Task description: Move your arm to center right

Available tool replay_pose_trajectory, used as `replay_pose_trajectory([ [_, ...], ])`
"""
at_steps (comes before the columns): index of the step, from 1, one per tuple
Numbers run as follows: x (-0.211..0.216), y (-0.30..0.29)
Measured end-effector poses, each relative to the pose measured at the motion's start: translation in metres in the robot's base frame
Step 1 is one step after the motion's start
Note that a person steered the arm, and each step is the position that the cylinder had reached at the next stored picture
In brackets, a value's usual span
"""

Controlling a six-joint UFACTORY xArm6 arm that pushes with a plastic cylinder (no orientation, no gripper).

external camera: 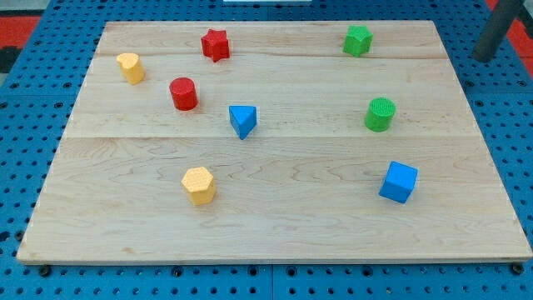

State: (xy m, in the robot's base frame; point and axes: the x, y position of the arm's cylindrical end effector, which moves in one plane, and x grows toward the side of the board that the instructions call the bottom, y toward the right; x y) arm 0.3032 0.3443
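My rod comes down at the view's top right, and its tip (pixel 483 57) is just off the wooden board's (pixel 291 225) right edge, over the blue pegboard. The nearest blocks are a green block (pixel 358 40) to the tip's left and a green cylinder (pixel 381 113) below and to its left. A blue cube (pixel 398 182) sits at the lower right. The tip touches no block.
A red star (pixel 215 44), a yellow block (pixel 130 67) and a red cylinder (pixel 184 93) lie at the upper left. A blue triangular block (pixel 242 120) is near the middle and a yellow hexagon (pixel 199 185) is at the lower left. Blue pegboard (pixel 25 167) surrounds the board.
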Motion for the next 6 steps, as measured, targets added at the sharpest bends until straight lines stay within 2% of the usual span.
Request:
replay_pose_trajectory([
  [2,0.020,0.001],
  [3,0.066,0.001],
  [4,0.104,-0.027],
  [5,0.111,-0.059],
  [6,0.118,-0.060],
])
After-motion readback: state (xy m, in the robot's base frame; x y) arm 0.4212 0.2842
